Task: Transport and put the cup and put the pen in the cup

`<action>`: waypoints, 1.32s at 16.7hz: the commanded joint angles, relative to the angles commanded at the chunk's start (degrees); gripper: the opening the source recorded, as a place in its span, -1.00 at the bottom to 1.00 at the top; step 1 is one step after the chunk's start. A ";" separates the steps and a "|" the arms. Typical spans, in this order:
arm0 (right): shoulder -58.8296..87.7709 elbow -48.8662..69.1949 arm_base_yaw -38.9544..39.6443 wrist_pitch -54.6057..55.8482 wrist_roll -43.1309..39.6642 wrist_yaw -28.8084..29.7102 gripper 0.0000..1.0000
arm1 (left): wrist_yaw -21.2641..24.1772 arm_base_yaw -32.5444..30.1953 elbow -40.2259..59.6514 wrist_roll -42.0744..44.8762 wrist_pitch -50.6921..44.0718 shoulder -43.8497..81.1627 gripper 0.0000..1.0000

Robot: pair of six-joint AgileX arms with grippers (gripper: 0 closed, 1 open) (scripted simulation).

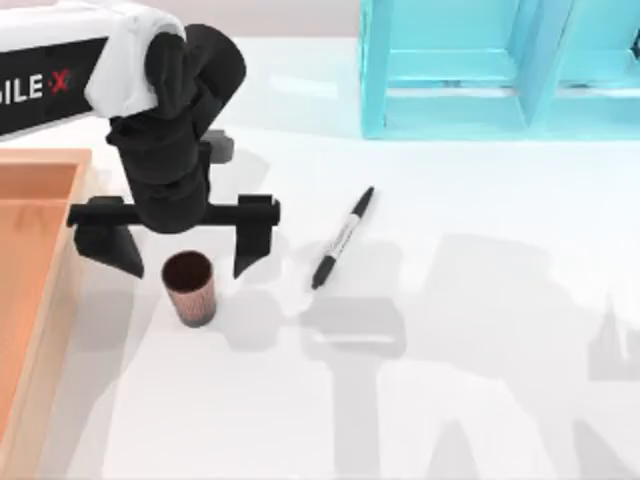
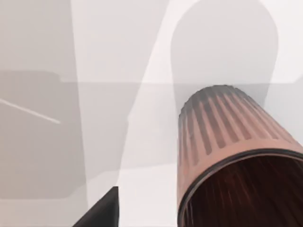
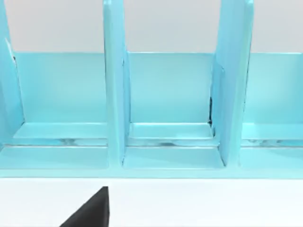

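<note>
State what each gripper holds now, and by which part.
Nothing is held. The left gripper is open above the cup, fingers apart and clear of its wall.

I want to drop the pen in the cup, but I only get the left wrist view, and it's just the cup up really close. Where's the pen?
Observer: The pen lies flat on the table, to the right of the cup and apart from it.
Operator: Are my jaws around the cup?
Observer: In the top view the left arm's jaws stand wide open, one on each side of the upright cup, not touching it.
Operator: Is anything else out there?
Observer: A turquoise rack stands at the far side of the table, and the right arm's wrist camera faces it.
</note>
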 joint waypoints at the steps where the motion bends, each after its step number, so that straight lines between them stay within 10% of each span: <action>1: 0.00 0.00 0.00 0.00 0.00 0.00 1.00 | 0.00 0.00 0.00 0.00 0.00 0.00 1.00; 22: 0.00 0.00 0.00 0.00 0.00 0.00 1.00 | 0.01 -0.30 35.79 -0.33 -34.88 0.91 1.00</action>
